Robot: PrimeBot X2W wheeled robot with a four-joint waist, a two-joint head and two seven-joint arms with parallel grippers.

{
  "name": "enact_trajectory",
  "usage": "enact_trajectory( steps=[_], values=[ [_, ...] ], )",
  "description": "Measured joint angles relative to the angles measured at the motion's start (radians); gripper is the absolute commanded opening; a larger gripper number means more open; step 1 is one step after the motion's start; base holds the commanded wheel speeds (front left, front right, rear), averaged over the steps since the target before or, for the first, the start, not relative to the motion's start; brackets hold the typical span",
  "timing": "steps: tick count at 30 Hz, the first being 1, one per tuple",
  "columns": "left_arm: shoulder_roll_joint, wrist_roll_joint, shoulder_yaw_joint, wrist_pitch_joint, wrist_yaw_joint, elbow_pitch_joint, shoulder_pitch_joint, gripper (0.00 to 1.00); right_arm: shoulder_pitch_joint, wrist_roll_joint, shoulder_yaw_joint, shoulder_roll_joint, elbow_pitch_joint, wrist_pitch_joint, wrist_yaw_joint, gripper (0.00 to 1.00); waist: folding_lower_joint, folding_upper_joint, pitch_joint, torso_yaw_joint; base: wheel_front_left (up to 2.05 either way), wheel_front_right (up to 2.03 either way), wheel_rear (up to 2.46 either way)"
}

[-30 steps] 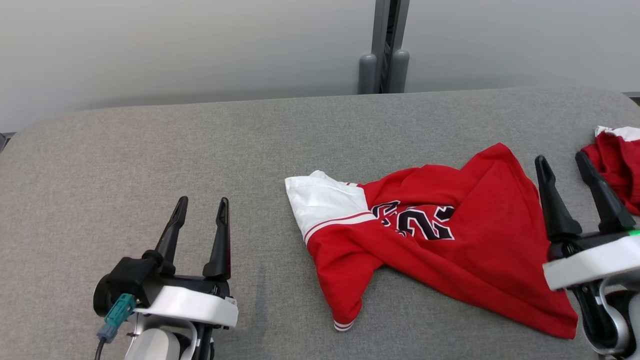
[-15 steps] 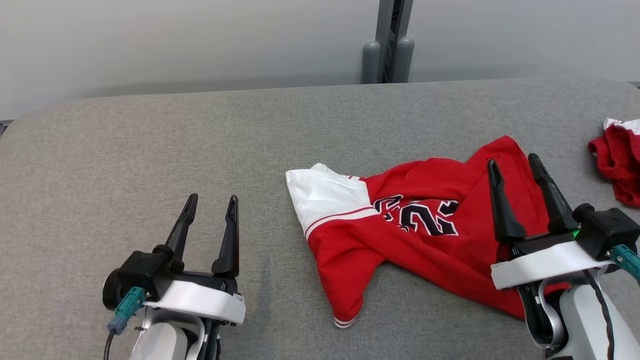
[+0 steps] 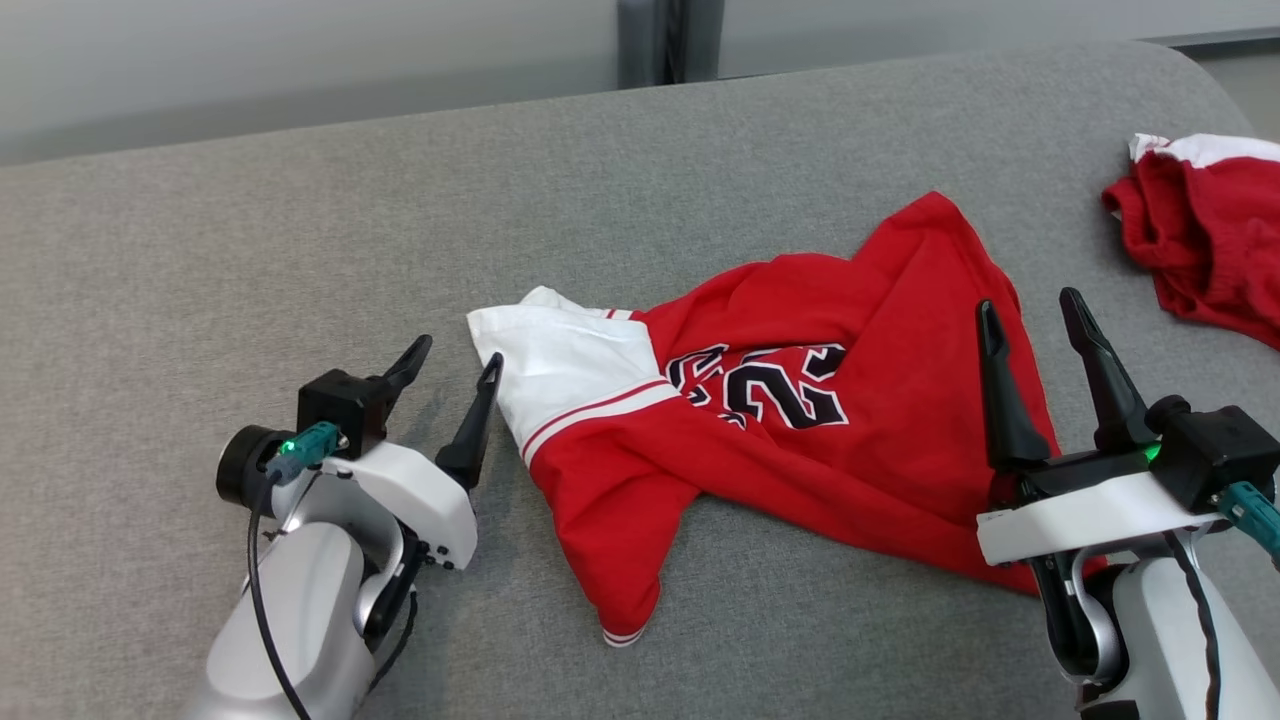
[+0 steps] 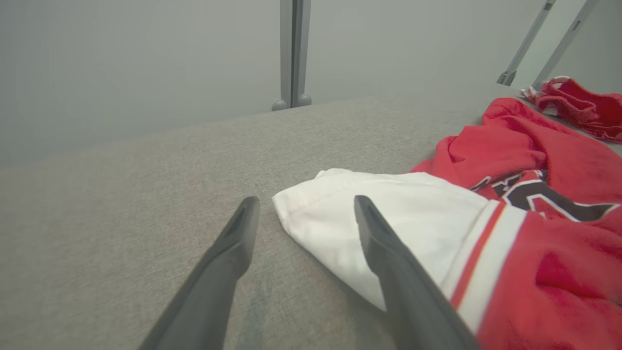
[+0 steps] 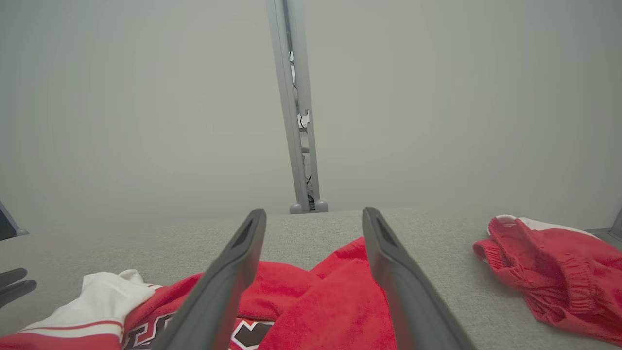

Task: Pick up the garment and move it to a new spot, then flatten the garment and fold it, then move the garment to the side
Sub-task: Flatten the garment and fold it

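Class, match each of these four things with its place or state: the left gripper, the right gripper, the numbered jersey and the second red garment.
Column A
1. left gripper
2. right gripper
3. numbered jersey
4. second red garment

Column B
a. bunched up near the table edge, far right
b. open, fingers at the white sleeve
c. lying crumpled mid-table
d. open, at the red right-hand end of the jersey

Pairs: 1-b; 2-d; 3-c; 4-a
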State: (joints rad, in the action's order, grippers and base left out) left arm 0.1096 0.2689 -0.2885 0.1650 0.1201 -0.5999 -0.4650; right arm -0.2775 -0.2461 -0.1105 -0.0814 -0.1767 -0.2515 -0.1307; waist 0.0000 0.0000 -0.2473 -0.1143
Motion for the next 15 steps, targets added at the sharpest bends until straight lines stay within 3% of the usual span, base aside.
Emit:
enact_trajectory(
  steps=[15],
  values=[
    [0.068, 0.080, -0.144, -0.036, 0.009, -0.239, -0.207, 1.00, -0.005, 0.008, 0.005, 0.021, -0.005, -0.009, 0.000, 1.00, 0.0000, 0.0000, -0.069, -0.076, 0.00, 0.00, 0.00]
  ],
)
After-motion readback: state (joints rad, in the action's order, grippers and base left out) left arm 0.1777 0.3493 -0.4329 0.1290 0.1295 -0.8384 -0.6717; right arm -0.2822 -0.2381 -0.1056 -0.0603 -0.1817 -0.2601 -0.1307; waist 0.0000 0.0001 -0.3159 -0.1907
